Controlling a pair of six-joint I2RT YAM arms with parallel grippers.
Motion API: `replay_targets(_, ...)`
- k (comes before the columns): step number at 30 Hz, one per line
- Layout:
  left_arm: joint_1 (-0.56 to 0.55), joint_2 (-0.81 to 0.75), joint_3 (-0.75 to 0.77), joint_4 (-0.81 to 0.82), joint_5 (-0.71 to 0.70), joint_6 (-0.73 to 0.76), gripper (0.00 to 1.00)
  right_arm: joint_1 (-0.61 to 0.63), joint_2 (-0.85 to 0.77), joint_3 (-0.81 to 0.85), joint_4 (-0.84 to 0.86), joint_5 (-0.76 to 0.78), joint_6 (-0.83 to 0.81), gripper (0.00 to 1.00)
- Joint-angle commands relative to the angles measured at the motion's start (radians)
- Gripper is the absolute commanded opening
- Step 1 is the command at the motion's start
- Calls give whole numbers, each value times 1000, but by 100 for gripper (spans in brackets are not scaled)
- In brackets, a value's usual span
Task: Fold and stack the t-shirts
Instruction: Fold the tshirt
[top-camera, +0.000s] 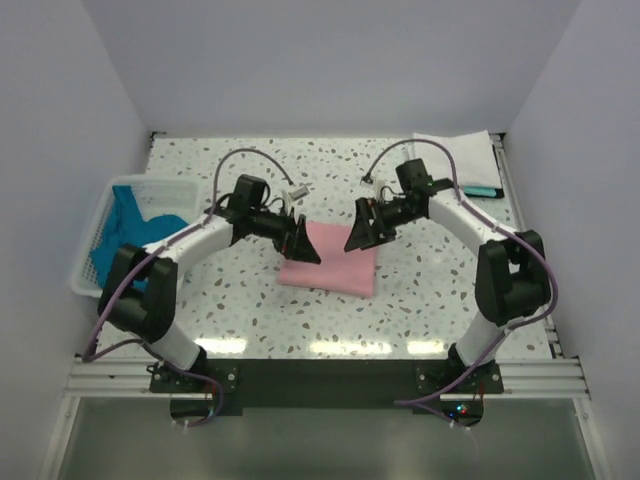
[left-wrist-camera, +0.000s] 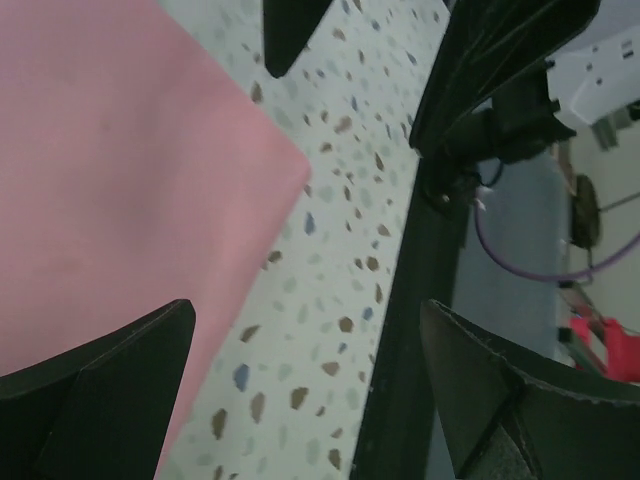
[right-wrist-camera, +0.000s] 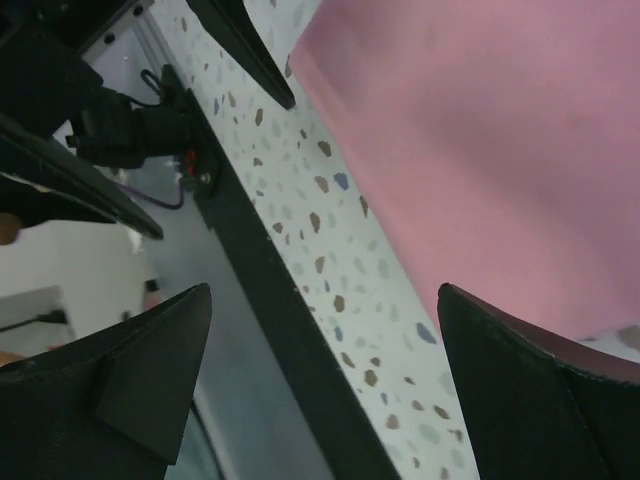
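A light pink t-shirt (top-camera: 330, 262) lies folded into a flat rectangle on the speckled table (top-camera: 250, 300), at the middle. My left gripper (top-camera: 303, 243) hovers over its far left corner and my right gripper (top-camera: 360, 238) over its far right corner. Both are open and hold nothing. In the left wrist view the pink t-shirt (left-wrist-camera: 110, 180) fills the left side, and the left gripper (left-wrist-camera: 310, 390) spans bare table beside the cloth's edge. The right wrist view has the pink t-shirt (right-wrist-camera: 480, 140) at upper right, with the right gripper (right-wrist-camera: 325, 380) wide apart over the table.
A white lattice basket (top-camera: 150, 184) stands at the left edge with teal-blue t-shirts (top-camera: 125, 228) inside. A folded white t-shirt (top-camera: 460, 160) lies at the back right corner on a teal one (top-camera: 483, 191). A black rail (top-camera: 330, 375) runs along the near edge.
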Motion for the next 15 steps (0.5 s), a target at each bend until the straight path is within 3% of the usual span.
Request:
replay_targets(1,-45,51,-85,97,167,-133,100,58,-29,-197,446,-129,501,99)
replay_targets(4,-44,120,-85,122,181,-130,100,140,16,-254,576,-111,658,99)
replay_targets(8,-39,235,-27,13,182,-37,100,174,78,-328,737,-82,802,99)
replay_targets(15,36,410,-35,-7,165,16,100,113,260,-359,614,-65,652,99)
